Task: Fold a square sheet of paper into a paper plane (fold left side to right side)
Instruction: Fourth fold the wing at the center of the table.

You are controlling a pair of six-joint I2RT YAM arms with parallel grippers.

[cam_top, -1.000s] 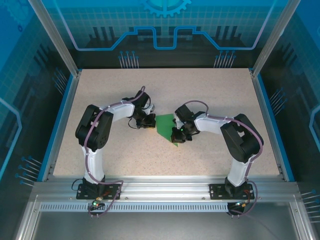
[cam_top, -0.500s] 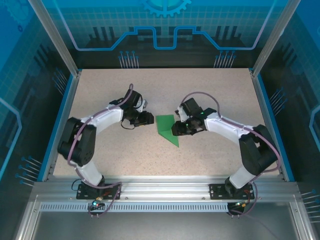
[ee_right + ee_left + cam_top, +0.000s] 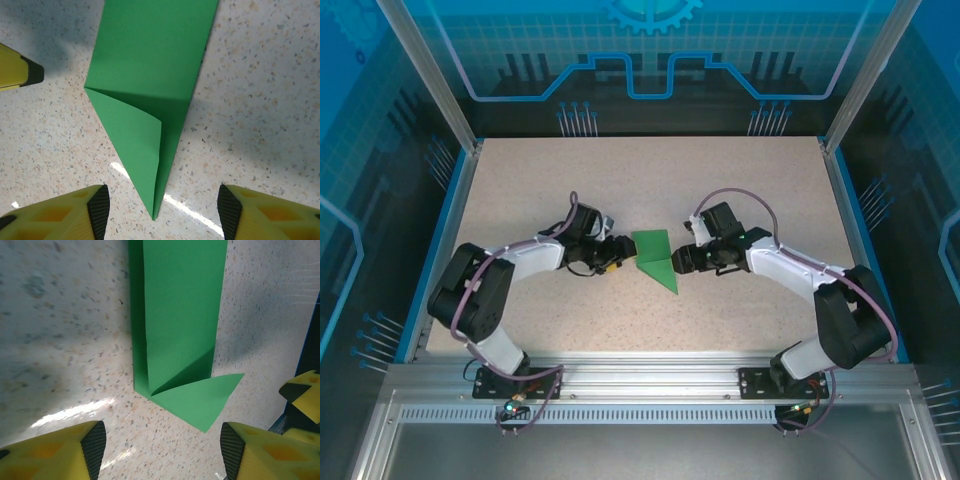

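Item: square sheet of paper [image 3: 656, 258], part-folded to a point, flat between left gripper [image 3: 619, 254] and right gripper [image 3: 676, 259], both spread, empty; advise pinching one loose edge while the other pins the crease.

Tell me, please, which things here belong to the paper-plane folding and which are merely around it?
Belongs to the job:
- green sheet of paper, partly folded
- left gripper, open beside it
- right gripper, open beside it

Just surroundings:
- speckled tabletop
- aluminium rail
- blue back panel
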